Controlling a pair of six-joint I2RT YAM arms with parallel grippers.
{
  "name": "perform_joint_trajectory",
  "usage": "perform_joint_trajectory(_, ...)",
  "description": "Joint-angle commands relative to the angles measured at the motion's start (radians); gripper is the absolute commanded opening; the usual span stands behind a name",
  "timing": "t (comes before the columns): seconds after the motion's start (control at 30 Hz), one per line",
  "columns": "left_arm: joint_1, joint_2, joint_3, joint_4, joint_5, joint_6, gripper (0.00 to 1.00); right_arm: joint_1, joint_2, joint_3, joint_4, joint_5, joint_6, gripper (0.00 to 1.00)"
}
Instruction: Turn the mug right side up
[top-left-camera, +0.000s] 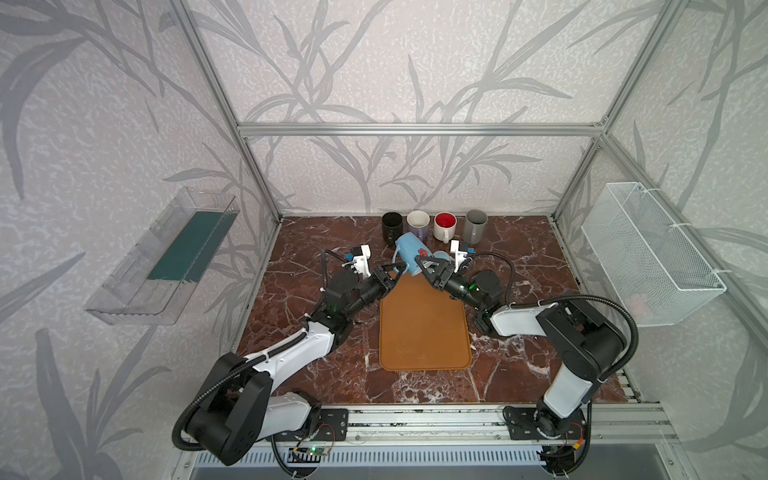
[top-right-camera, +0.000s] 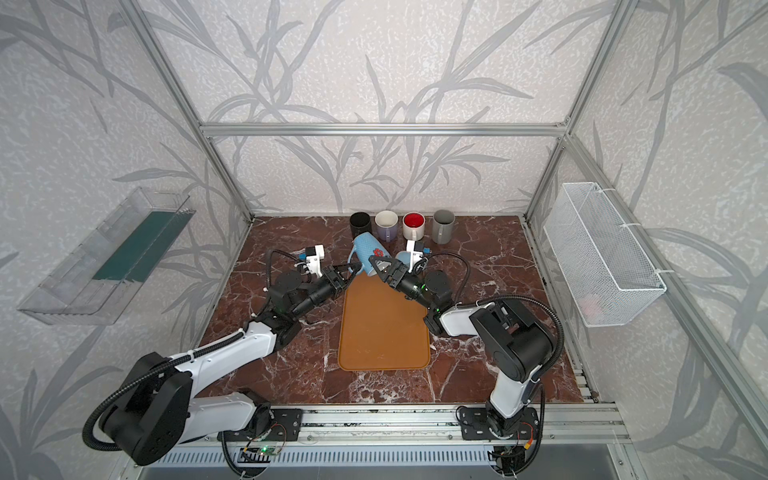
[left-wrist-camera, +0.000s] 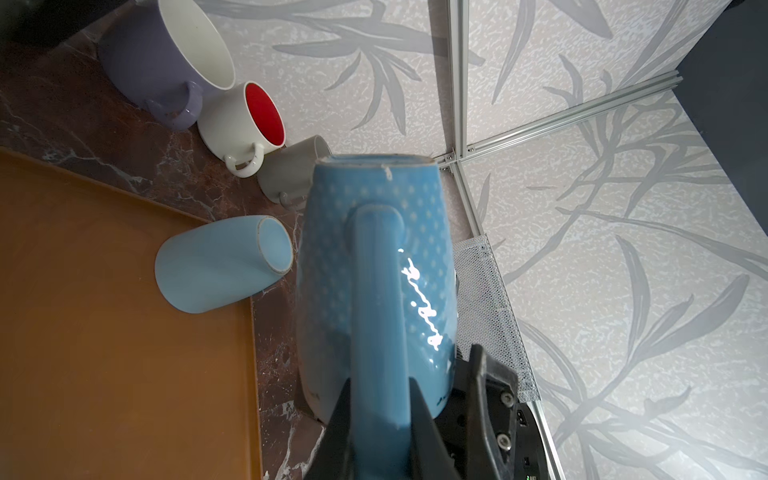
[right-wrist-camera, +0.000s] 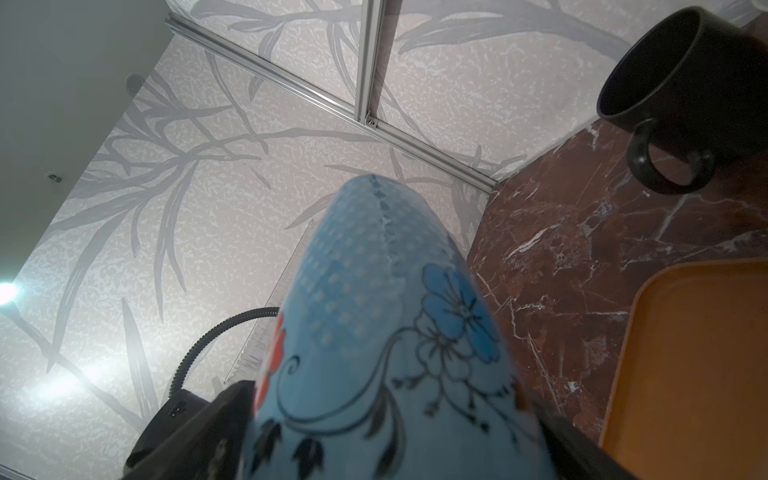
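Note:
The mug (top-left-camera: 409, 254) (top-right-camera: 370, 254) is blue with white dots and painted flowers. It hangs tilted above the far end of the orange tray (top-left-camera: 424, 332), its base pointing up and back. My left gripper (top-left-camera: 394, 269) (left-wrist-camera: 378, 388) is shut on the mug's handle (left-wrist-camera: 376, 291). My right gripper (top-left-camera: 428, 266) (right-wrist-camera: 386, 415) straddles the mug's body (right-wrist-camera: 382, 332) from the other side. Its fingers are still wide open around both flanks. The mug's mouth is hidden in every view.
A plain light-blue cup (top-left-camera: 441, 255) (left-wrist-camera: 220, 264) rests base-up at the tray's far right corner. Black (top-left-camera: 392, 224), purple (top-left-camera: 417, 224), red-lined white (top-left-camera: 444, 226) and grey (top-left-camera: 475, 226) mugs stand upright along the back wall. A wire basket (top-left-camera: 652, 253) hangs right, a clear shelf (top-left-camera: 166, 253) left.

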Motion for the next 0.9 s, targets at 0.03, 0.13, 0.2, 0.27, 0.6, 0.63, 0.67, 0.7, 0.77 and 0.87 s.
perform_joint_trajectory(0.03, -0.011, -0.021, 0.007, 0.096, 0.008, -0.011, 0.0, 0.007, -0.01, 0.021, 0.044, 0.006, -0.013, 0.85)
perform_joint_trajectory(0.13, -0.014, -0.023, 0.006, 0.096, 0.006, -0.01, 0.0, 0.008, -0.008, 0.019, 0.048, 0.012, -0.008, 0.81)
perform_joint_trajectory(0.2, -0.018, -0.026, 0.007, 0.093, 0.005, -0.008, 0.0, 0.008, -0.008, 0.018, 0.048, 0.011, -0.008, 0.79)
perform_joint_trajectory(0.27, -0.02, -0.026, 0.01, 0.084, 0.009, -0.005, 0.0, 0.007, -0.009, 0.019, 0.047, 0.011, -0.008, 0.76)
perform_joint_trajectory(0.6, -0.02, -0.048, 0.008, 0.03, 0.003, 0.01, 0.15, 0.006, -0.038, 0.01, 0.01, 0.008, -0.036, 0.71)
perform_joint_trajectory(0.63, -0.019, -0.052, 0.009, 0.019, 0.0, 0.012, 0.2, 0.005, -0.037, 0.01, 0.014, 0.01, -0.034, 0.7)
perform_joint_trajectory(0.67, -0.02, -0.055, 0.01, 0.009, -0.002, 0.015, 0.23, 0.005, -0.034, 0.009, 0.019, 0.014, -0.031, 0.7)
perform_joint_trajectory(0.7, -0.02, -0.06, 0.011, -0.004, -0.003, 0.02, 0.26, 0.005, -0.031, 0.01, 0.027, 0.014, -0.027, 0.69)
perform_joint_trajectory(0.77, -0.02, -0.068, 0.013, -0.022, -0.008, 0.027, 0.3, 0.005, -0.025, 0.011, 0.034, 0.015, -0.021, 0.68)
perform_joint_trajectory(0.87, -0.02, -0.075, 0.016, -0.038, -0.01, 0.032, 0.34, 0.003, -0.014, 0.01, 0.047, 0.014, -0.008, 0.67)
